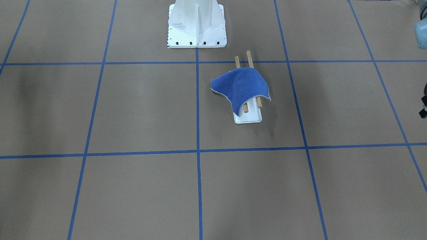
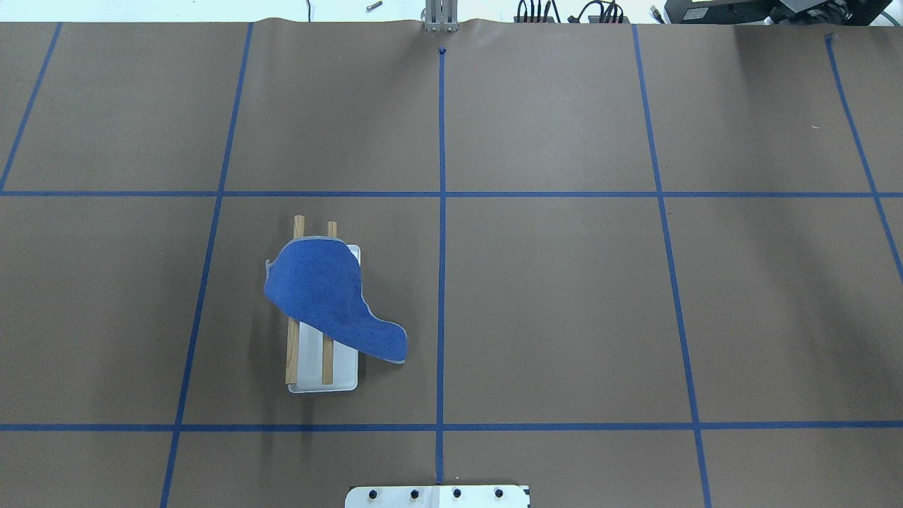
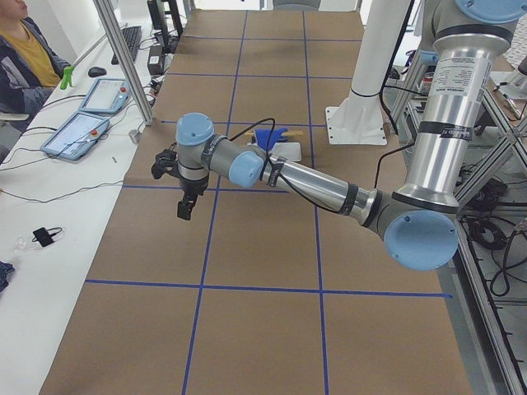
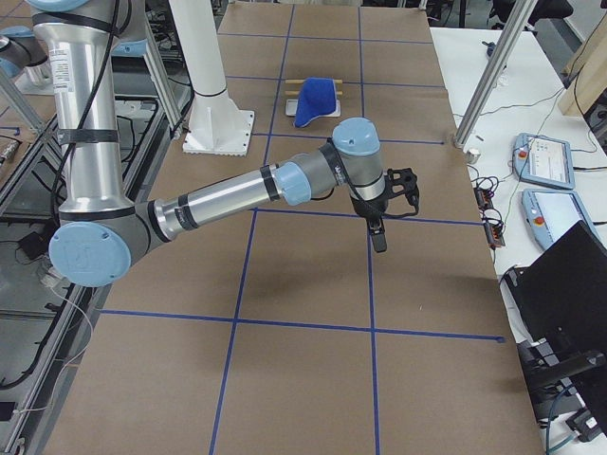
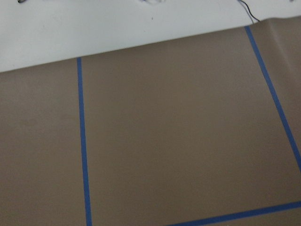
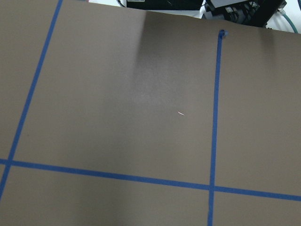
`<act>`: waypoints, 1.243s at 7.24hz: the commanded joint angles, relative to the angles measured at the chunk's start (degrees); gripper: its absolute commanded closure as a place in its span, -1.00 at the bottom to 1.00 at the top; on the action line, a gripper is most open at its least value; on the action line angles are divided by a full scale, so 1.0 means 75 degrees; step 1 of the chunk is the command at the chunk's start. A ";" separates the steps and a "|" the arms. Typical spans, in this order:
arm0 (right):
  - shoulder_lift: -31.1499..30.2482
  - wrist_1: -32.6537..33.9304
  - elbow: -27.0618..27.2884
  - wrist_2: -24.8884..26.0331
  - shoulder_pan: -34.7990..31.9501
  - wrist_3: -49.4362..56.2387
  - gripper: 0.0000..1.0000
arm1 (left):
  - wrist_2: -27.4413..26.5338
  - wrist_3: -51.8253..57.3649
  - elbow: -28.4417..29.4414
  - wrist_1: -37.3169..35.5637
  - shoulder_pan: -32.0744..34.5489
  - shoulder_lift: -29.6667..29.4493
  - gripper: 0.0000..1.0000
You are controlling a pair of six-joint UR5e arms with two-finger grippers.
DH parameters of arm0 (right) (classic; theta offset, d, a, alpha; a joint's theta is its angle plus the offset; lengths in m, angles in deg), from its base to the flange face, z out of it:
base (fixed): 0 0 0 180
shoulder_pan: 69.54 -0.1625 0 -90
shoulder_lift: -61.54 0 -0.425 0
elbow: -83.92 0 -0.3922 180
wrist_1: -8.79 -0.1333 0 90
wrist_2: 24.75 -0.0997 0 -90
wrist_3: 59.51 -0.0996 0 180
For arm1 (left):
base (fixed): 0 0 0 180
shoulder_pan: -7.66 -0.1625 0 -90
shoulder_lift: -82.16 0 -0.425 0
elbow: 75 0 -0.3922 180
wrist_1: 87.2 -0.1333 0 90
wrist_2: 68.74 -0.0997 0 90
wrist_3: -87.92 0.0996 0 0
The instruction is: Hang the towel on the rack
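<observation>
The royal-blue towel [image 1: 240, 86] lies draped over the two wooden dowels of the rack [image 1: 248, 117]. One corner hangs off the side toward the table's middle [image 2: 384, 342]. The dowel ends and the white base [image 2: 338, 370] stick out from under it. My left gripper [image 3: 185, 206] hangs over the brown table far from the rack, on the operators' side. It shows clearly only in the exterior left view, and it is open. My right gripper [image 4: 379, 232] hangs likewise at the other end, and it is open too. Both wrist views show bare paper and tape, and the white bench's edge with cables or equipment.
The white ribbed pedestal [image 1: 196, 23] stands at the robot's side of the table, just behind the rack. Blue tape lines [image 2: 441, 212] grid the brown surface. An operator [image 3: 25, 58] and tablets [image 3: 78, 132] are at the white bench beside the table.
</observation>
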 commanded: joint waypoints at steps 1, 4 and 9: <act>0.0098 0.0967 -0.0039 -0.0082 -0.0120 0.1081 -1.00 | 0.0125 0.0633 -0.0369 -0.1031 0.0087 0.0178 -0.97; 0.0591 0.2339 -0.0155 -0.0083 0.0079 0.2171 -1.00 | 0.0137 0.0633 -0.0381 -0.1020 0.0075 0.0226 -0.97; 0.0791 0.2765 -0.0379 -0.0645 0.0196 0.2304 -1.00 | 0.0570 0.0598 -0.0346 -0.1008 0.0052 0.0378 -0.97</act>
